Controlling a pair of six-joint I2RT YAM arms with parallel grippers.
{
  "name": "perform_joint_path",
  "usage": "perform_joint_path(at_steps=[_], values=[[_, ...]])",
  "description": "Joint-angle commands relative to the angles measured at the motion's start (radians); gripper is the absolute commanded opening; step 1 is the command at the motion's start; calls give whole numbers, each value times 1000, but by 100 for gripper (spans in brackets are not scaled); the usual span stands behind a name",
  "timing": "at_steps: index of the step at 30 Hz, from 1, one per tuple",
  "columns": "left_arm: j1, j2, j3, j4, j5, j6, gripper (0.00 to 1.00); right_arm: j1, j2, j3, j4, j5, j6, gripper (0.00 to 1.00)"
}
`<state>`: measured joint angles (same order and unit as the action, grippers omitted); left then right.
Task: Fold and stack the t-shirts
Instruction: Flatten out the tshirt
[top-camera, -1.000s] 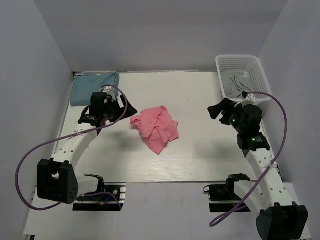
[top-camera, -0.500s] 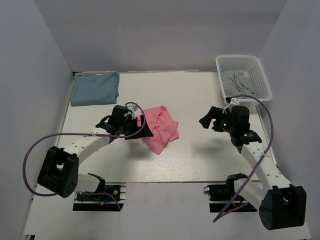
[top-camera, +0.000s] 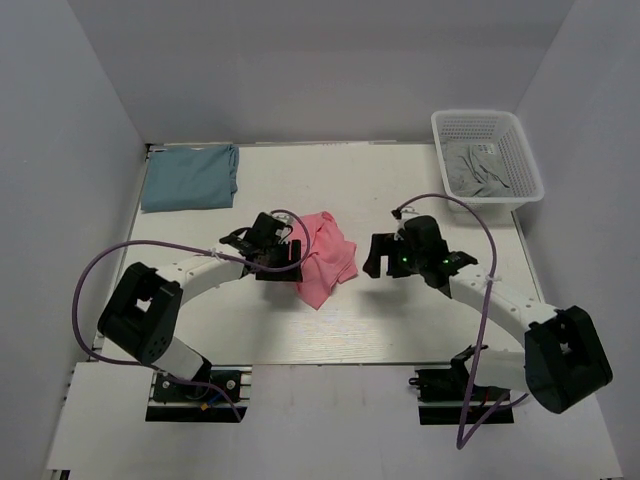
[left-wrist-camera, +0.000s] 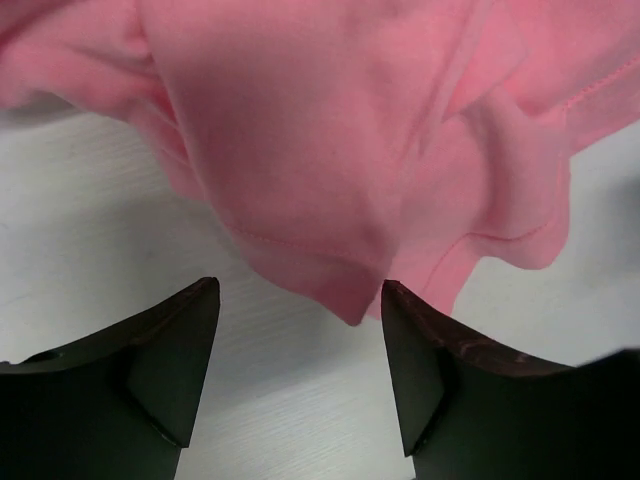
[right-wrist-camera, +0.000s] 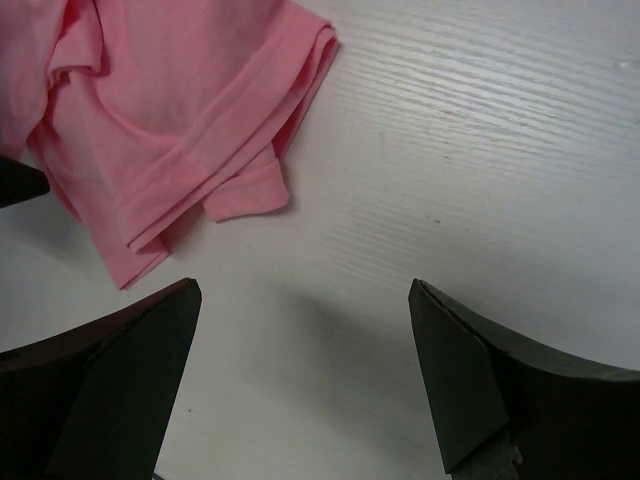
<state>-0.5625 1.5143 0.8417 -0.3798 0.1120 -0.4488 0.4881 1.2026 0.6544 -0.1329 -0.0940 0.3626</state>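
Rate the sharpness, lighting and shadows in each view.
Top external: even, soft light, everything sharp, faint soft-edged shadows on the table. Left wrist: the pink t-shirt is very close, its hem stitching still legible; the left pincer is nearly black, with little detail. Right wrist: the table grain is crisp; a diffuse shadow lies inside the open right pincer.

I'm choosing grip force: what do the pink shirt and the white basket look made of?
The pink shirt: soft matte knit cloth, probably cotton jersey; it creases loosely and shows stitched hems. The basket: likely rigid white plastic, judging by its perforated lattice walls.
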Motion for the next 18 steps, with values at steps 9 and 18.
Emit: perform_joint_path(at_steps=[9, 18], values=[[-7, 41, 140, -42, -169, -30, 56, 142, 143, 88, 50, 79, -82, 90], [-7, 132, 201, -54, -167, -21, 0, 171, 230, 146, 122, 68, -165, 90]])
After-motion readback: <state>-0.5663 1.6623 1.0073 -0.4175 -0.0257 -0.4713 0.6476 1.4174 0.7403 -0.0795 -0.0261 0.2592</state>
